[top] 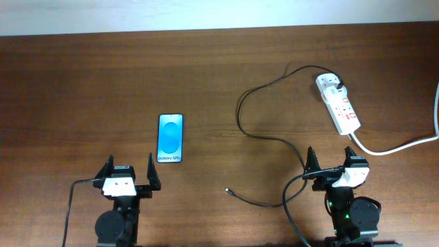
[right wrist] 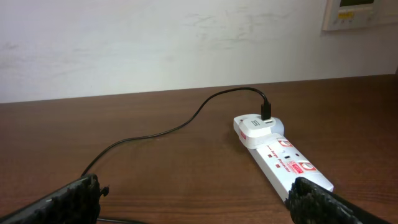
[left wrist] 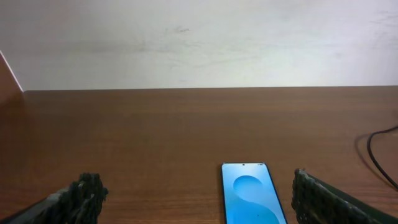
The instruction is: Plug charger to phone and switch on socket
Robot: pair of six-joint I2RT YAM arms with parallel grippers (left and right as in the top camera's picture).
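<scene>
Left gripper (top: 130, 171) has its fingers spread wide, with the phone (top: 171, 138) lying screen-up just ahead of it. The charger (top: 238, 110) has its loose tip mid-table and loops over to the socket (top: 339, 103), where it's plugged in. Right gripper (top: 330, 165) is spread apart too, near the socket.

The phone (left wrist: 252, 194) lies flat on the brown table (left wrist: 155, 130) ahead of the left gripper's (left wrist: 196, 199) spread fingers; a charger cable (left wrist: 372, 152) curves at right.
</scene>
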